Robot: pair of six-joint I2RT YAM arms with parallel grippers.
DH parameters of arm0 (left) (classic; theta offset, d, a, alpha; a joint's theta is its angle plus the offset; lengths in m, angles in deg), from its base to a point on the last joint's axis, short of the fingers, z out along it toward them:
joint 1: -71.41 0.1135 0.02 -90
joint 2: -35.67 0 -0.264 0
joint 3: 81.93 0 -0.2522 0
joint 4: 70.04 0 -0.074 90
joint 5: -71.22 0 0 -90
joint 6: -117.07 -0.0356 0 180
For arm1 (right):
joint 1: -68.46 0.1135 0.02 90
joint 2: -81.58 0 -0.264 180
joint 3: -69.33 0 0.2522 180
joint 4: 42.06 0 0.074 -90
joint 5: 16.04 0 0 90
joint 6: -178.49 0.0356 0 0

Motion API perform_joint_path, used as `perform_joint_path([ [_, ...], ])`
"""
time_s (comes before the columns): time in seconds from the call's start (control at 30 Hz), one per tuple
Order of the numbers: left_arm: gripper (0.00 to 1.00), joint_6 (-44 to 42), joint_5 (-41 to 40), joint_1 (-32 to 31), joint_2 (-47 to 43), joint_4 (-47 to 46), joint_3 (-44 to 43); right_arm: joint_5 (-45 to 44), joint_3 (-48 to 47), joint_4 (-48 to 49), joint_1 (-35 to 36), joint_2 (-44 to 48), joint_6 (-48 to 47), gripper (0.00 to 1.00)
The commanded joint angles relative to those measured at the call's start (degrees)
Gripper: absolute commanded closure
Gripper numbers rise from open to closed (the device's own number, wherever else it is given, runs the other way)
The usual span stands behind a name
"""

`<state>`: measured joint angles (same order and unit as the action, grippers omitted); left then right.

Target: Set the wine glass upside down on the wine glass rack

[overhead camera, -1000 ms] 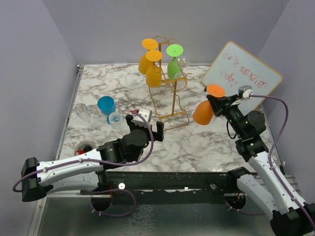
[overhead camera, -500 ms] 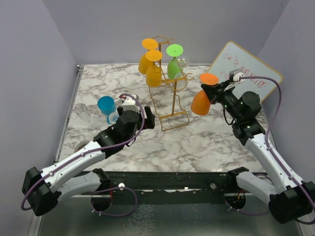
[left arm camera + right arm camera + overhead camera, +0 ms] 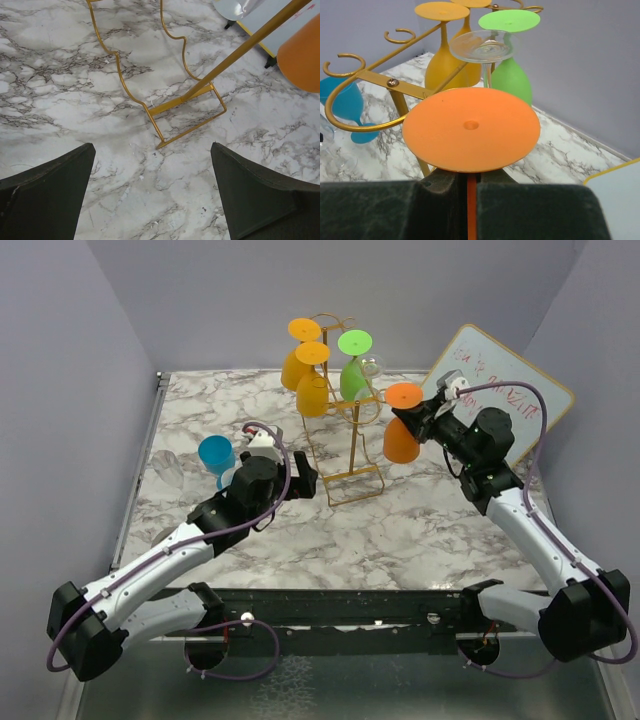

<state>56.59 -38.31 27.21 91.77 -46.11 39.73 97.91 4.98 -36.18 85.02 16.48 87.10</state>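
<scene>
The golden wire wine glass rack (image 3: 345, 435) stands at the table's back middle; its base also shows in the left wrist view (image 3: 187, 112) and its curled arms in the right wrist view (image 3: 380, 82). My right gripper (image 3: 420, 420) is shut on the stem of an orange wine glass (image 3: 402, 435), held upside down, foot up (image 3: 471, 127), just right of the rack and close to a free loop arm. My left gripper (image 3: 305, 483) is open and empty, well above the table just in front of the rack's base.
Two yellow-orange glasses (image 3: 305, 365), a green glass (image 3: 354, 370) and a clear glass (image 3: 372, 366) hang on the rack. A blue glass (image 3: 216, 455) and clear glasses (image 3: 168, 470) sit at the left. A whiteboard (image 3: 495, 390) leans at the back right.
My right gripper has carried the orange glass back and left, from the table's right side to the rack. My left arm has reached forward to the rack's base.
</scene>
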Motion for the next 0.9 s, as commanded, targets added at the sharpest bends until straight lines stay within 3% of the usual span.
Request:
perform_joint_path([
  [0.0, 0.01, -1.17, 2.95, 0.75, 0.89, 0.99, -1.81, 4.88, -0.8, 6.46, 0.1, -1.68, -3.79, 1.0],
  [0.33, 0.01, -1.48, 5.69, 1.57, 2.73, 1.16, -2.45, 4.98, 0.42, 13.57, 0.05, -5.23, -3.34, 1.0],
  [0.87, 0.01, -1.09, 6.7, 2.17, 3.87, 1.58, -2.99, 6.9, 0.72, 13.74, 0.1, -6.93, -3.35, 1.0],
])
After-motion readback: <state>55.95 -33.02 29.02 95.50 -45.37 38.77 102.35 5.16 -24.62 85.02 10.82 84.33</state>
